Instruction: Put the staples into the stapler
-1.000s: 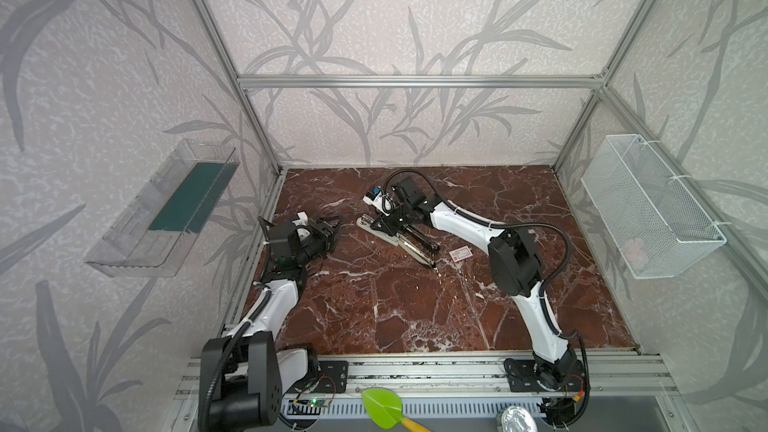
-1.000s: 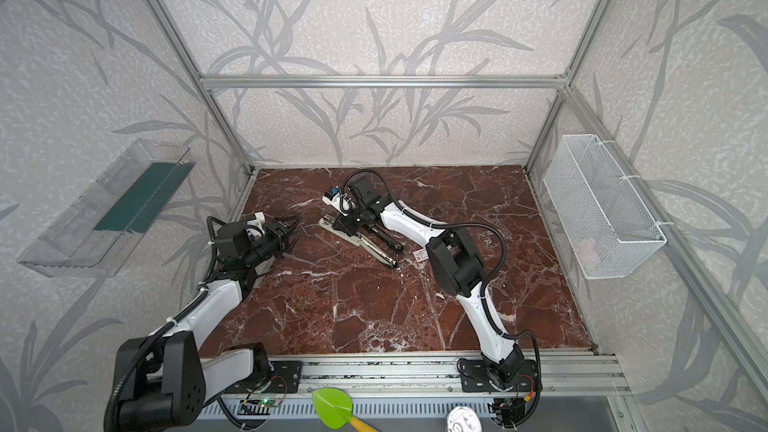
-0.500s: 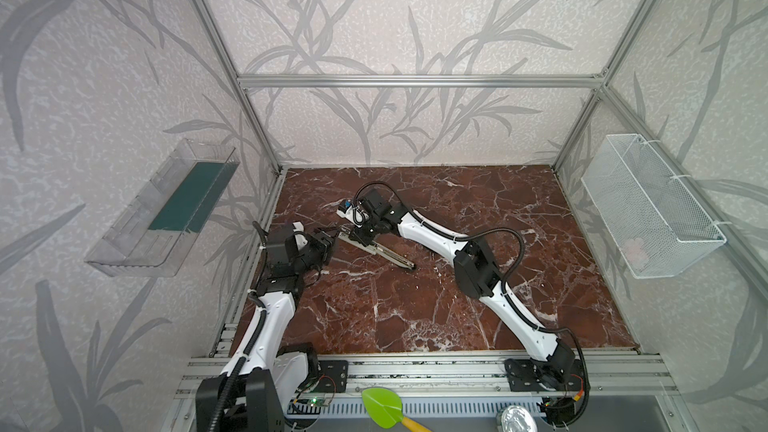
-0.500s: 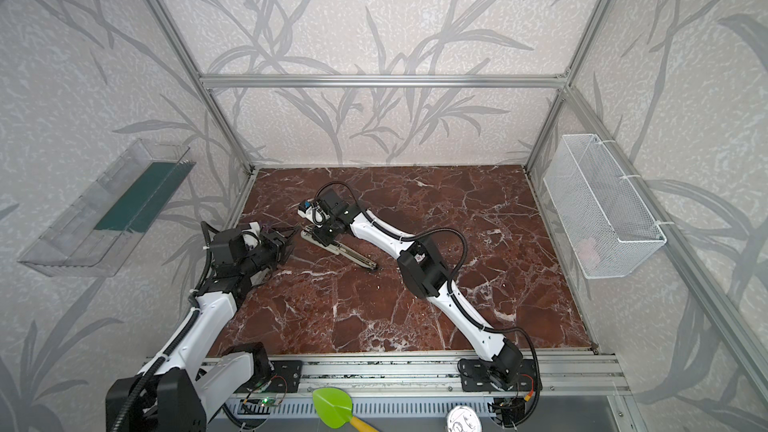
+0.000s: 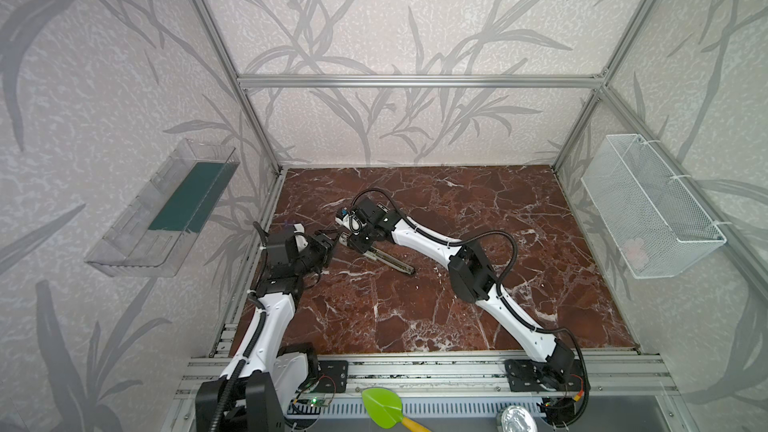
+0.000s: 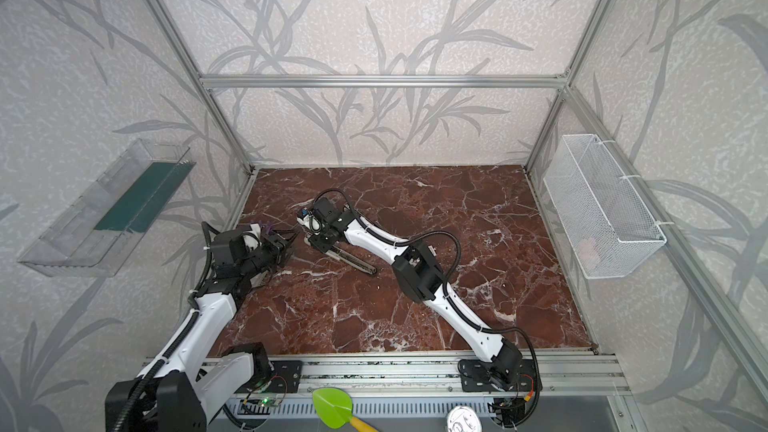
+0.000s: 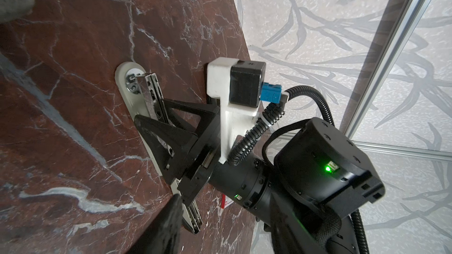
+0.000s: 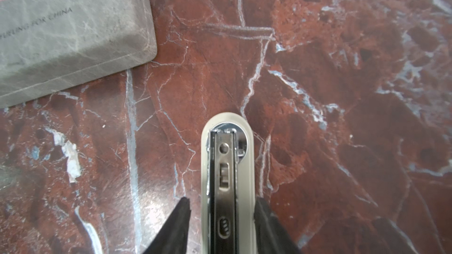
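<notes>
On the marble tabletop (image 8: pixel 318 45), right fingers (image 8: pixel 178 226) stand apart astride the stapler (image 8: pixel 223 167).

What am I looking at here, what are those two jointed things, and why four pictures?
These are two robot arms mounted at the front edge of a red marble table. Two pictures come from two cameras high above, looking down at everything; the close-ups come from small cameras on each arm's wrist. On the table lies an opened stapler, its metal channel facing up. The right hand straddles it with open jaws, one finger clearly off it, so nothing is gripped. The left hand is poised by the stapler's tip; I cannot tell whether it is open. A grey block lies nearby, and a sliver of a white and red staples box peeks from behind the right arm.
</notes>
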Available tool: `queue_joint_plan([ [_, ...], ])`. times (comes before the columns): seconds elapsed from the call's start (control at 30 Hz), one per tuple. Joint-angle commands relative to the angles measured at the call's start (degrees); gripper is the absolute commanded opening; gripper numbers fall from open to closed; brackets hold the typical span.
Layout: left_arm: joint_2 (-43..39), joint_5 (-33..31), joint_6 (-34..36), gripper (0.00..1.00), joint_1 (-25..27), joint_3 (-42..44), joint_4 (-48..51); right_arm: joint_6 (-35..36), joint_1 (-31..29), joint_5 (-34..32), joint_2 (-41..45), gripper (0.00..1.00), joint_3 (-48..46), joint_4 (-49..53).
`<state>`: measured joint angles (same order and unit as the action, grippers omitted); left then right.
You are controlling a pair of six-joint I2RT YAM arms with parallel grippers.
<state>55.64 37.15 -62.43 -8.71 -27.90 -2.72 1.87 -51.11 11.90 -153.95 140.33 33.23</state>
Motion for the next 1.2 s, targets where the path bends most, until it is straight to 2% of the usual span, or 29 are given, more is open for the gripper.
queue_joint_plan([
  [0.0,-1.3,0.1,2.8,0.58,-0.3,-1.5,2.4,-2.0,0.9,0.9,7.2,0.48,-2.4,-0.6],
  [0.1,-1.5,-0.7,5.4,0.58,0.1,-2.8,5.1,-2.6,2.2,1.1,14.1,0.49,-10.2,-2.8],
  [0.2,-0.7,-2.0,8.4,0.58,2.2,-4.9,8.2,-3.9,3.8,1.1,24.3,0.49,-25.3,-10.8],
  [0.33,1.9,-5.7,9.9,0.58,8.6,-7.5,9.0,-10.3,7.8,1.7,39.6,0.52,-46.6,-21.7],
  [0.47,7.7,-8.9,11.0,0.58,16.6,-11.3,7.8,-16.9,16.2,6.2,49.0,0.52,-58.2,-19.0],
  [0.63,16.8,-10.3,11.6,0.58,25.3,-17.5,5.8,-17.6,25.5,5.8,54.9,0.54,-69.1,-16.8],
  [0.73,22.5,-12.1,14.4,0.57,30.5,-23.1,8.7,-18.3,29.7,4.1,55.3,0.56,-72.3,-16.5],
  [0.83,27.5,-12.7,16.5,0.57,34.3,-27.1,10.9,-18.0,32.7,4.4,52.4,0.55,-71.6,-15.7],
  [1.0,32.2,-11.7,17.9,0.55,36.3,-30.4,13.5,-16.4,34.1,8.3,44.0,0.5,-63.7,-9.7],
  [1.17,33.5,-12.9,21.3,0.54,37.6,-33.0,19.2,-16.9,34.1,9.2,40.3,0.49,-61.8,-9.0],
])
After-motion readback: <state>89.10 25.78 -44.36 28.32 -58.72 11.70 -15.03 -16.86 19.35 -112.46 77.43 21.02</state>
